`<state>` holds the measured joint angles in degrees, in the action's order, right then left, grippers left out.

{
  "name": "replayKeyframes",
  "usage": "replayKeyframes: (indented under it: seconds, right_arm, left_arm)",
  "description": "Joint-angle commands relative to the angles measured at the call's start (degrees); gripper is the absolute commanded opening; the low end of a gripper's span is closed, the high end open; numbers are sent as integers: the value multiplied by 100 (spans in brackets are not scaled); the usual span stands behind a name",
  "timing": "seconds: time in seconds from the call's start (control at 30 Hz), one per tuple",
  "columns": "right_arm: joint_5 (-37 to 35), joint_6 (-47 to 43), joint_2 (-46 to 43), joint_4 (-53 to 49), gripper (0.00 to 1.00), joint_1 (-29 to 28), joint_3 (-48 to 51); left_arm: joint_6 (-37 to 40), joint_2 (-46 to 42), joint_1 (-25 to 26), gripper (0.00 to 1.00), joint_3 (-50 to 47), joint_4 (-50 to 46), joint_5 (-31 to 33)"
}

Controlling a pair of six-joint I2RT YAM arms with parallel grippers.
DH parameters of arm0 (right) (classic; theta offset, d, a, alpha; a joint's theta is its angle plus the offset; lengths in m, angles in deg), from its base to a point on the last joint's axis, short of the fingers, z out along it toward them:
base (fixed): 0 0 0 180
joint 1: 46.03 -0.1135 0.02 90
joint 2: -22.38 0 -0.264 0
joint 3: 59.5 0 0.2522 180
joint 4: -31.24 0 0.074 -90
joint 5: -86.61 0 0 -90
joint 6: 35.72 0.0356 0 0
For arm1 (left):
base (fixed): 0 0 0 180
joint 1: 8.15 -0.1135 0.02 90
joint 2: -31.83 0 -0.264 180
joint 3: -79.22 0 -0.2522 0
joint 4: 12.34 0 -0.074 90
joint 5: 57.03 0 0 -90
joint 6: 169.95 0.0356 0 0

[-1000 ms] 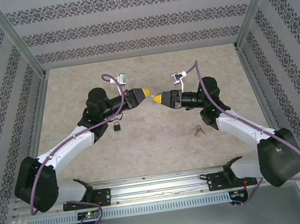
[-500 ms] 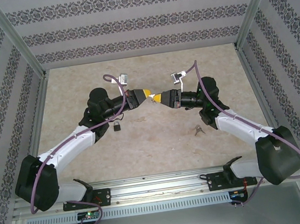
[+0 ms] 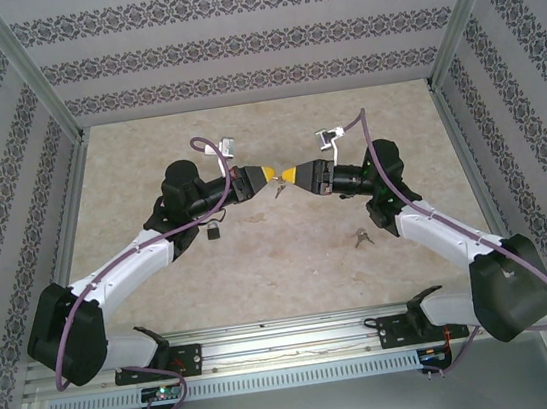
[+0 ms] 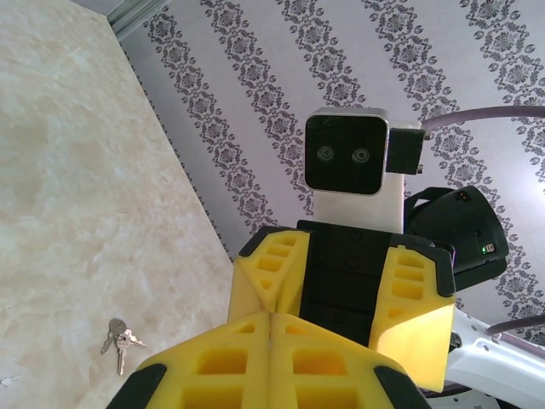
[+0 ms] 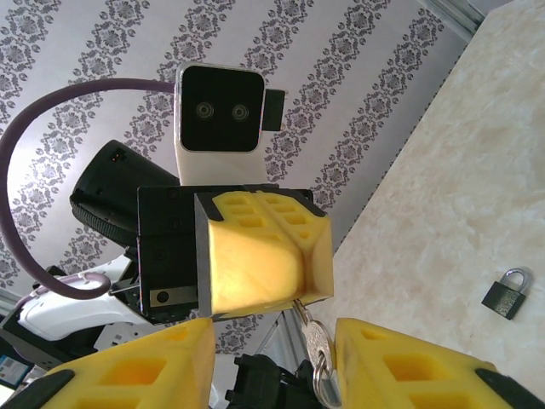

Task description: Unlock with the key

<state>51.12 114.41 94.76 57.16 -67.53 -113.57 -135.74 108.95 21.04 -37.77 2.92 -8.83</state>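
Observation:
Both arms meet tip to tip above the table's middle. My left gripper (image 3: 271, 174) (image 4: 272, 349) is shut on the blade of a small silver key (image 3: 279, 189) (image 5: 317, 342), which hangs from its yellow fingertips (image 5: 255, 251) with a ring on its head. My right gripper (image 3: 289, 175) (image 5: 272, 371) is open, its two fingers either side of the hanging key, and the key's head lies close against the right-hand one. A small dark padlock (image 3: 214, 231) (image 5: 505, 292) lies on the table under the left arm.
A second bunch of keys (image 3: 362, 238) (image 4: 119, 337) lies on the marbled tabletop (image 3: 290, 253) near the right arm. Patterned walls and metal posts close in the back and sides.
My right gripper has opened and let go of the key. My left gripper has closed on the key's blade. Both arms stayed nearly in place, tips at about the same height.

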Motion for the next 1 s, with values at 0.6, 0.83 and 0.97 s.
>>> replayKeyframes:
  seconds: [0.6, 0.83, 0.97]
  right_arm:
    - [178, -136, 135, 175, 33, -171, -82]
    - [127, -131, 215, 155, 32, -179, -82]
    - [123, -127, 242, 146, 32, -188, -99]
  left_arm:
    - [-1, -97, 35, 0, 105, 163, -2]
    - [-74, -115, 34, 0, 67, 296, -21]
    - [-159, -106, 34, 0, 23, 447, -26]
